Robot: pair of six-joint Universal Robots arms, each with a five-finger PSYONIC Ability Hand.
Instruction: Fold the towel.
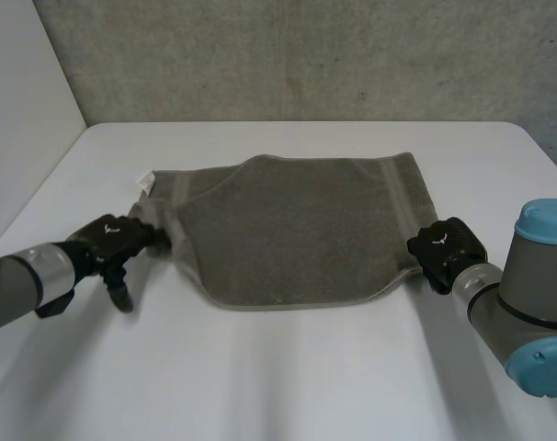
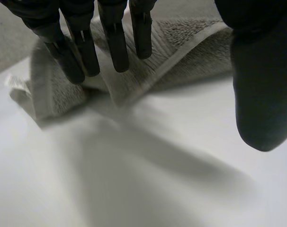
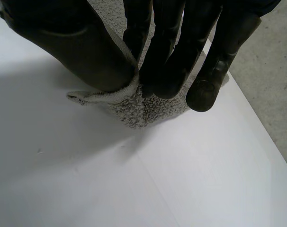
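Observation:
A grey-green towel [image 1: 297, 230] lies on the white table [image 1: 288, 367], with its left part rumpled. My left hand [image 1: 113, 241] sits at the towel's left edge, low over the table. In the left wrist view this hand [image 2: 115, 38] is open, its fingers straight and its thumb well apart, with the towel's folded edge [image 2: 181, 52] just beyond the fingertips and nothing held. My right hand [image 1: 447, 246] is at the towel's near right corner. In the right wrist view its fingers [image 3: 167, 56] and thumb pinch that corner [image 3: 143, 111] just above the table.
A small white label [image 1: 146, 181] sticks out at the towel's far left corner. A grey wall [image 1: 306, 55] rises behind the table's far edge. Bare table lies in front of the towel and on both sides of it.

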